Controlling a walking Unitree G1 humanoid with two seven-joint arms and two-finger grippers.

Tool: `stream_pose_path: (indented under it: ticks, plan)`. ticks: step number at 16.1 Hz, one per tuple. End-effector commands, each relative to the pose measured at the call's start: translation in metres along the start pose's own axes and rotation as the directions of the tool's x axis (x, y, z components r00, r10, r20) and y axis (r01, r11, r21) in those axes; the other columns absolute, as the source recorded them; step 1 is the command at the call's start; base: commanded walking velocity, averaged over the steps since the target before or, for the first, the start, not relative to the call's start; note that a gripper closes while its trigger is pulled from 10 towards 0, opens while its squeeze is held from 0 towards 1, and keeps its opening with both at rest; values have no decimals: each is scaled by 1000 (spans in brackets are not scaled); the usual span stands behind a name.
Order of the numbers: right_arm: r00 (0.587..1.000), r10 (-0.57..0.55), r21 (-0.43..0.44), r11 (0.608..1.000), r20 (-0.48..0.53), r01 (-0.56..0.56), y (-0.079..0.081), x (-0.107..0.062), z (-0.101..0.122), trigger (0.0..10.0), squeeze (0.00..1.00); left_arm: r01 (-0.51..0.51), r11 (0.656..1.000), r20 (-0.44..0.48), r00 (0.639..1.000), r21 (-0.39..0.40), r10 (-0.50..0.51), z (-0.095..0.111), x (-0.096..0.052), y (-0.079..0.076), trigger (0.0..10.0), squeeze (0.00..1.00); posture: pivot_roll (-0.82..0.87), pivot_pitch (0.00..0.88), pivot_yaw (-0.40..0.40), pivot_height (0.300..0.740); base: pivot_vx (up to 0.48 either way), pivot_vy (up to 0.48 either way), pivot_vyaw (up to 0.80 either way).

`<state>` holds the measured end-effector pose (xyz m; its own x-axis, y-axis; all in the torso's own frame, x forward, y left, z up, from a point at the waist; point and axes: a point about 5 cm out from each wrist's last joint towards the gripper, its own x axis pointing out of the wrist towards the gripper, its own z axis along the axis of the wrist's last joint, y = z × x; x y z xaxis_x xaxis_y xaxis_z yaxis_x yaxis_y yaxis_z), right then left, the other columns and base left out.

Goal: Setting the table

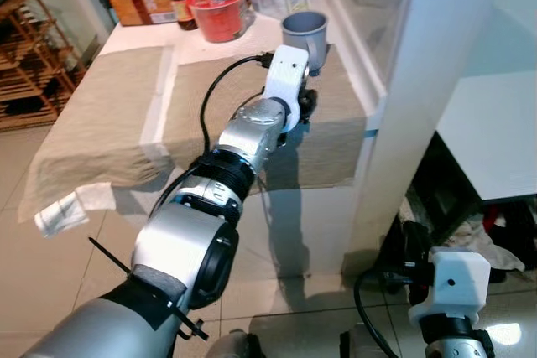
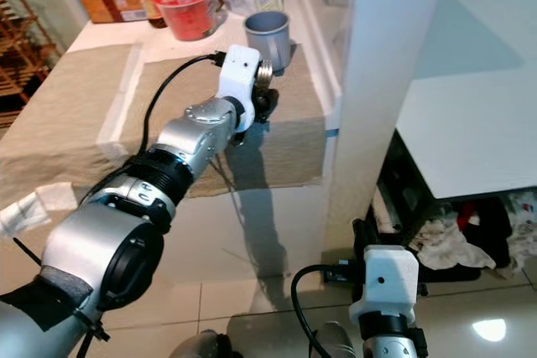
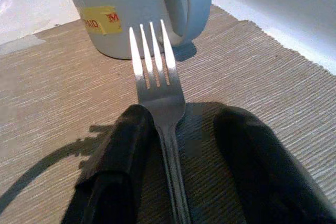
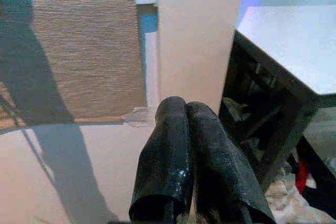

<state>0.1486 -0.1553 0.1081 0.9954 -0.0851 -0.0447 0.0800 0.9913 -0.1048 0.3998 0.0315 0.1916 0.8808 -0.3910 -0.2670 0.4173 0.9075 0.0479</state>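
Fork (image 3: 157,85): silver metal, four tines, tilted up off beige woven placemat (image 3: 63,93) between left gripper (image 3: 178,156) fingers, against one finger, gap to other; tines point away from gripper toward mug. Mug (image 3: 131,9): grey-blue, yellow label, upright just beyond fork tips, handle on right side.

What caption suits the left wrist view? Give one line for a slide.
Left gripper, open, straddles a silver metal fork raised above the beige woven placemat, tines toward the grey-blue mug.

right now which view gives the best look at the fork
The left wrist view: the fork is raised above the placemat between the open left gripper fingers, tines pointing at the grey mug. In the eye views the wrist hides most of the fork; the right wrist view faces away.
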Motion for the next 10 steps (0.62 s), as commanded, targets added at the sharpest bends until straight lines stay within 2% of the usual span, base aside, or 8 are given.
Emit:
stream_pose_path:
  ticks: [1,6,8,10]
  plan:
    - [1000,3,13,1000,8,-3,3,0,4,10000,0,-34,999,-291,956,-1,32,-68,-7,14,0,0,-224,108,159,694,0,0,0]
    - [1000,11,12,1000,9,-11,4,3,3,10000,0,-44,999,-307,951,8,44,-73,-10,24,0,0,-209,86,155,694,0,0,0]
    - [1000,14,12,1000,10,-14,4,5,2,10000,0,-53,998,-283,957,35,61,-71,-10,27,0,0,-202,75,153,694,0,0,0]
    - [1000,16,11,1000,13,-16,4,6,2,10000,0,-61,994,-214,974,90,79,-61,-9,30,0,0,-200,68,152,694,0,0,0]
